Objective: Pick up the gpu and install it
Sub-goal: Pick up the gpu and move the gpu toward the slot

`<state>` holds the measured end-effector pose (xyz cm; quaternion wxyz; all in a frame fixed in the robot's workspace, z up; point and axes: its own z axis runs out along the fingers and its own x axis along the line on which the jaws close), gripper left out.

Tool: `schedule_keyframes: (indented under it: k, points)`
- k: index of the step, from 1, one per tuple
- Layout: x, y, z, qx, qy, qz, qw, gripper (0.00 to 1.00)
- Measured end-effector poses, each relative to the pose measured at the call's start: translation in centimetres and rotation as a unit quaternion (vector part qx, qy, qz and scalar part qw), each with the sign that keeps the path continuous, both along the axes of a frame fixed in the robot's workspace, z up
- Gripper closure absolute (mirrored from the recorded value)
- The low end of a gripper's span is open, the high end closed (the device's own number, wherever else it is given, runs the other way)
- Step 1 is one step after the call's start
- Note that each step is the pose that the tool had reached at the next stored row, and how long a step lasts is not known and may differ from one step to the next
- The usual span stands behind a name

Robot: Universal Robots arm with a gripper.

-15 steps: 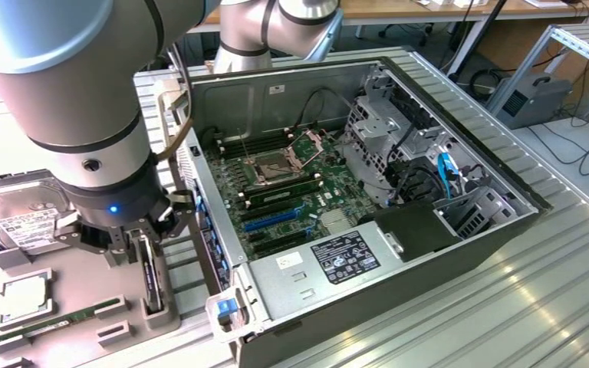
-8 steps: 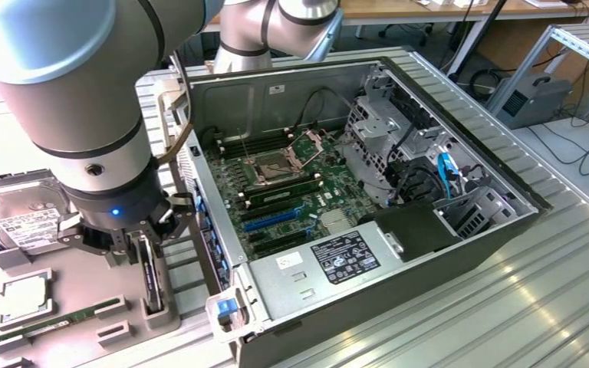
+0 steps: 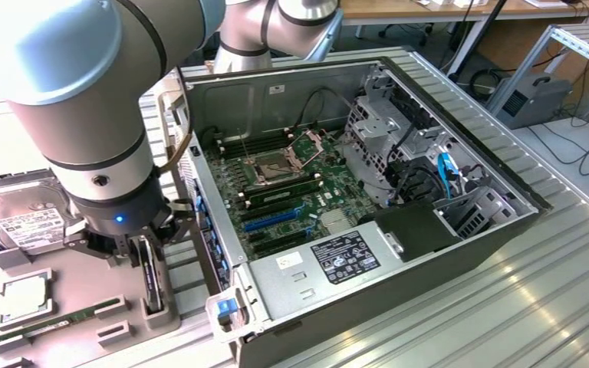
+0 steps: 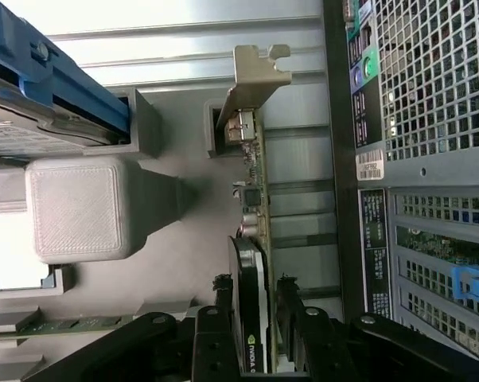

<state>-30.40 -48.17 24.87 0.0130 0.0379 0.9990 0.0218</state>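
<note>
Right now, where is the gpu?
At the exterior view's lower left, the gpu stands on edge in a holder under the gripper, between the hard drive and the computer case.

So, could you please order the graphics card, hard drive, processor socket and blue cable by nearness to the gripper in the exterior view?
1. Graphics card, at the gripper.
2. Hard drive, exterior view's left.
3. Processor socket, inside the case.
4. Blue cable, exterior view's right.

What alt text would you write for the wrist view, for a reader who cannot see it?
The gripper straddles the gpu, which stands on edge in a grey holder, its silver bracket at the end away from the gripper. A computer case with a perforated panel stands beside it.
</note>
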Motion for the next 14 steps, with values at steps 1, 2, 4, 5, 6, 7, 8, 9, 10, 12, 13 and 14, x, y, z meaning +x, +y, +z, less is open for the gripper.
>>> schedule_keyframes:
  k: [1, 2, 4, 5, 6, 7, 8, 9, 10, 12, 13, 14]
  points:
    - [0.0, 0.05, -0.23, 0.0, 0.0, 0.0, 1.0, 0.64]
    - [0.0, 0.09, -0.37, 0.0, 0.0, 0.0, 1.0, 0.64]
    - [0.0, 0.15, -0.79, 0.0, 0.0, 0.0, 1.0, 0.64]
    - [0.0, 0.15, -0.8, -0.0001, 0.0001, 0.0, 1.0, 0.64]
    - [0.0, 0.15, -0.81, 0.0, 0.0, 0.0, 1.0, 0.64]
    - [0.0, 0.15, -0.81, 0.0, 0.0, 0.0, 1.0, 0.64]
    - [0.0, 0.15, -0.82, 0.0, 0.0, 0.0, 1.0, 0.64]
    - [0.0, 0.15, -0.82, 0.0, 0.0, 0.0, 1.0, 0.64]
    - [-0.09, 0.15, -0.84, 0.0001, -0.0001, 0.0, 1.0, 0.64]
    - [-0.21, 0.15, -0.82, 0.0, 0.0, 0.0, 1.0, 0.64]
    - [-0.21, 0.15, -0.82, 0.0001, 0.0, 0.0, 1.0, 0.64]
    - [-0.19, 0.15, -0.83, 0.0001, 0.0, 0.0, 1.0, 0.64]
